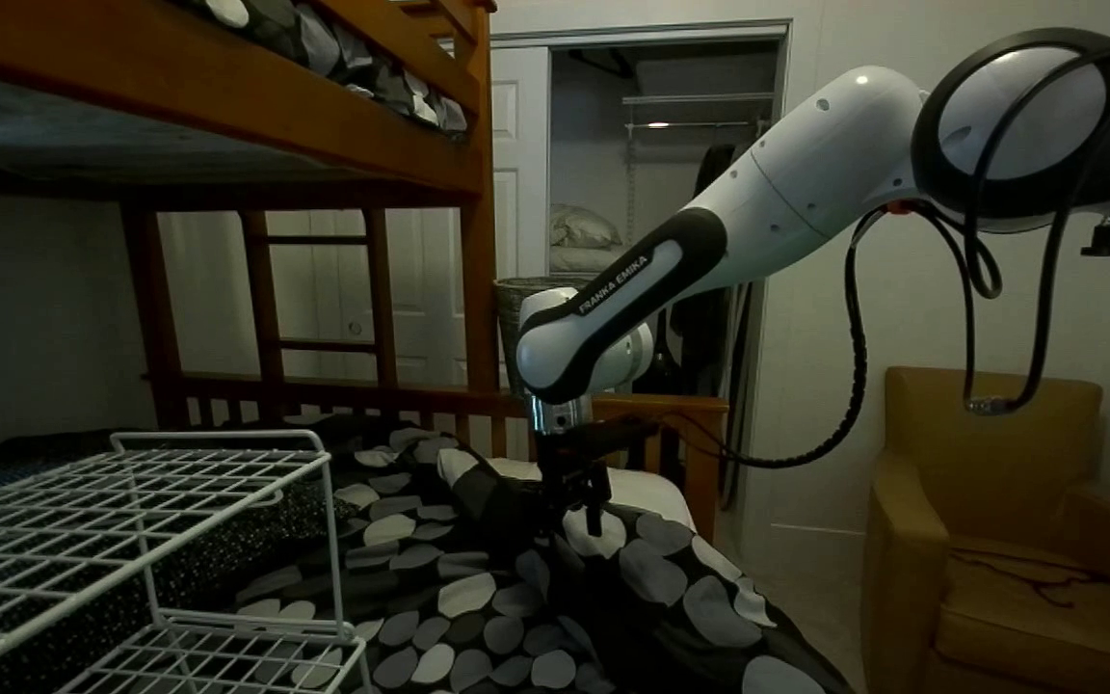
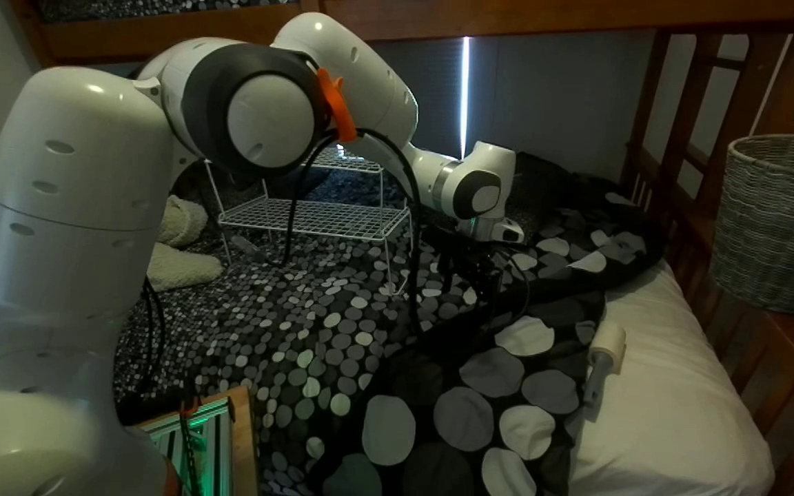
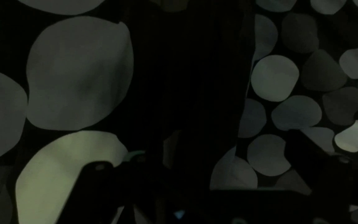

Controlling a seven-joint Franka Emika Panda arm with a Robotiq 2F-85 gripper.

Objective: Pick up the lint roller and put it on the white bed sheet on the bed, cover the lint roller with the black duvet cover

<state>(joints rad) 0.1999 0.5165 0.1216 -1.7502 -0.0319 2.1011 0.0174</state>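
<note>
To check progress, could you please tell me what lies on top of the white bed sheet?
The lint roller lies uncovered on the white bed sheet; the black duvet cover overlaps the sheet, hiding whatever is beneath.

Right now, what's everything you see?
bed: 1, brown, both exterior views
white bed sheet: 1, white, on bed
black duvet cover: 1, black spotted, on bed
lint roller: 1, white-grey, on white bed sheet
wire rack: 1, white, on bed
spotted bedding: uncounted, dark, bed's upper level
basket: 1, grey, bed's end
armchair: 1, mustard, apart from bed
closet: 1, white, beyond bed
robot arm: 1, white-black, over bed
gripper: 1, black, over black duvet cover
</note>
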